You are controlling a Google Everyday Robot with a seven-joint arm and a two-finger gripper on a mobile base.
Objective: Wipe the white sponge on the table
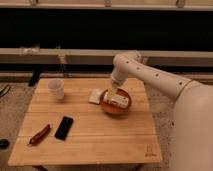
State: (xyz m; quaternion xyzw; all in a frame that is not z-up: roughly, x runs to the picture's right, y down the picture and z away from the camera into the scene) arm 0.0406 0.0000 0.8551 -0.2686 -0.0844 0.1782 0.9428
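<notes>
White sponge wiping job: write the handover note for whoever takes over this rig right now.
Gripper: open, low over the left side of the brown bowl. It seems to hold nothing.
White sponge: flat on the table, just left of the bowl, not gripped.
Done: no wiping shows.
Left: shift left to the sponge, grasp it, wipe the tabletop.

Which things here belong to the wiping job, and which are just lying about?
Job: white sponge; table; gripper, hovering over the bowl.
Lying about: paper cup; bowl; black phone; reddish-brown stick.
</notes>
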